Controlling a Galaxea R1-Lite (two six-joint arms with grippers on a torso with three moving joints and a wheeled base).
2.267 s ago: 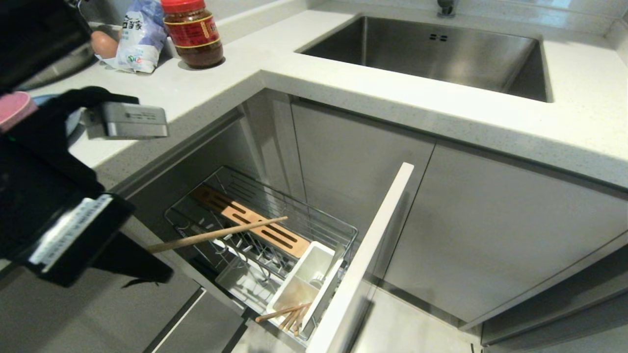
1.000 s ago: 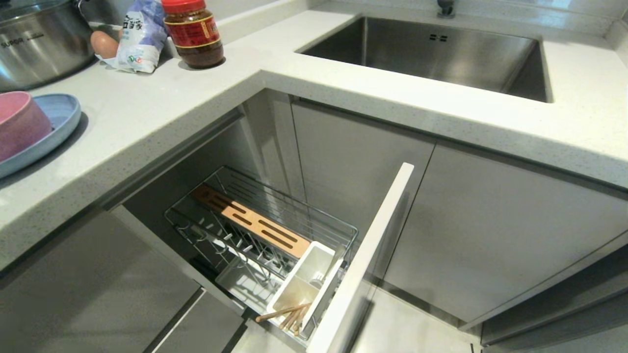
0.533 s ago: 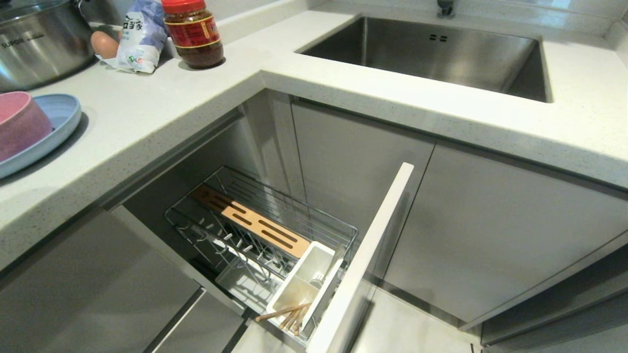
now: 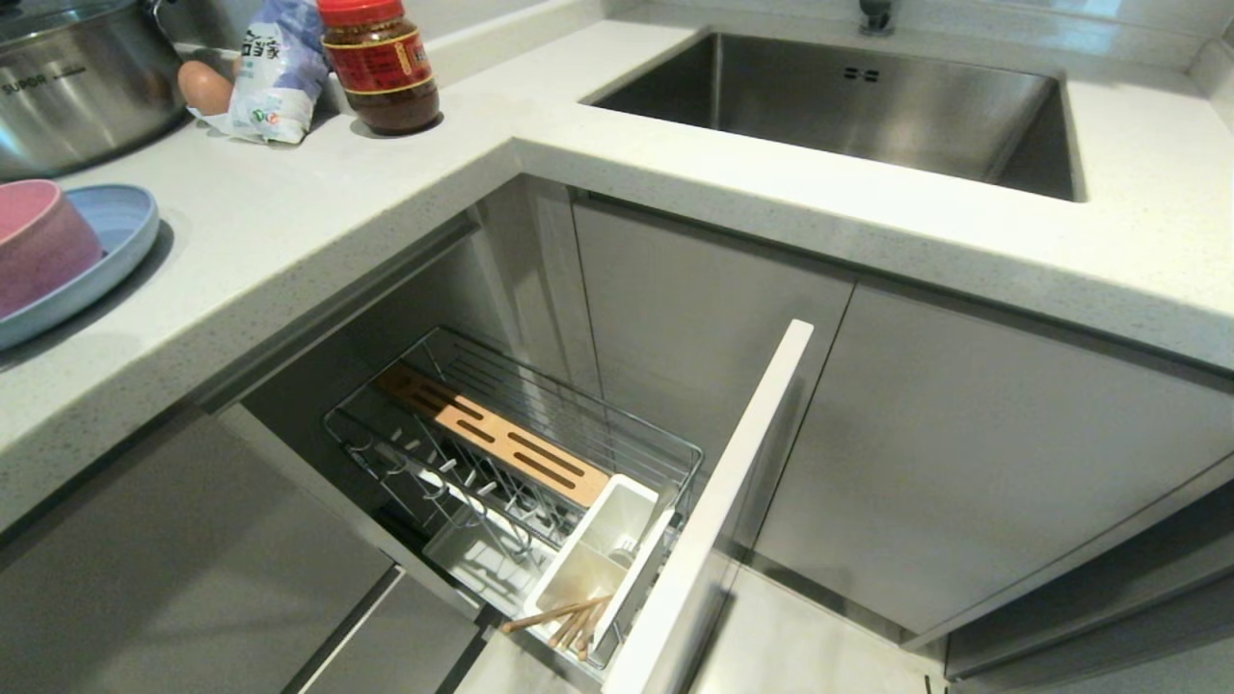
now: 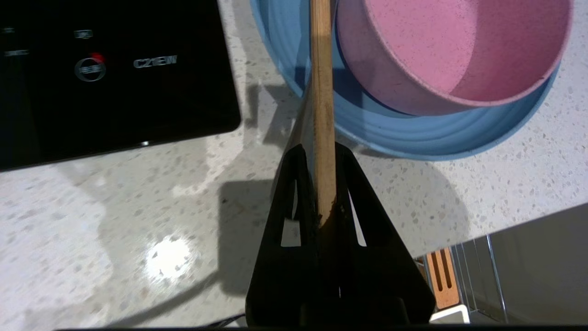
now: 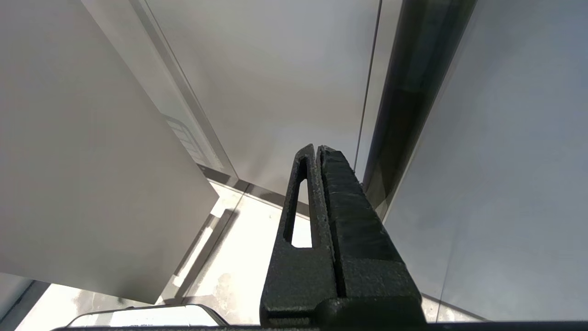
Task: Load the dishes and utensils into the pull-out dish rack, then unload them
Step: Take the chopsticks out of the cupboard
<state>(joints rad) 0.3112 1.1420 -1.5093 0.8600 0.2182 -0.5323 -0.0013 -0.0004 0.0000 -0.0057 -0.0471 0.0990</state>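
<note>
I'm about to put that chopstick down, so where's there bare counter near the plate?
Bare counter runs from the blue plate to the sink; another bare patch lies between the plate and the black cooktop. The back corner is crowded: steel pot, egg, bag, sauce jar.

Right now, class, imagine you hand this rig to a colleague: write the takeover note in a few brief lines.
Left hand: shut on a chopstick, above the counter beside the plate.
Right hand: shut, empty, parked by the cabinet fronts.
Pink bowl sits on the blue plate on the counter.
Dish rack is pulled out; more chopsticks lie at its utensil cup.
No fork is visible.
Left: chopsticks still in the rack.
</note>
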